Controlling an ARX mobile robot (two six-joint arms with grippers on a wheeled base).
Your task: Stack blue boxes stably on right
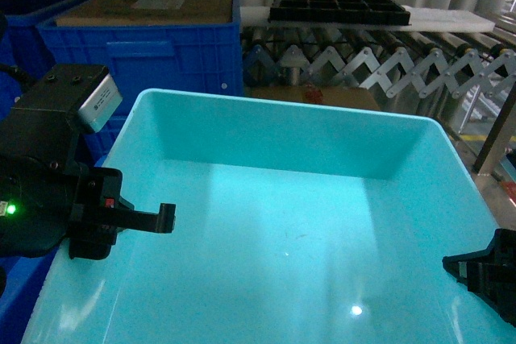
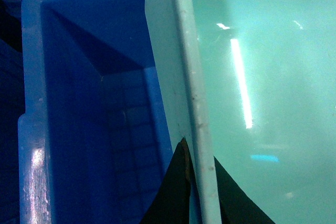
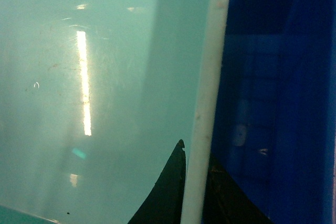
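Note:
The light turquoise tub (image 1: pixel 274 142) fills the middle of the head view, empty and held up by both arms. My left gripper (image 1: pixel 129 219) is shut on its left rim; in the left wrist view the black fingers (image 2: pixel 173 187) straddle the pale rim (image 2: pixel 184 66). At the other side my right gripper (image 1: pixel 484 267) is shut on the right rim (image 3: pixel 210 77), one finger on each side of the wall. The royal-blue crate (image 2: pixel 79 103) lies below the tub. Its grid floor (image 3: pixel 262 103) shows past both rims.
At the back left stands another blue crate (image 1: pixel 161 58) with a brown cardboard box (image 1: pixel 153 2) in it. A black compartment tray (image 1: pixel 339 10) rests on a white board above a roller conveyor (image 1: pixel 379 62). A metal post (image 1: pixel 496 138) stands at the right.

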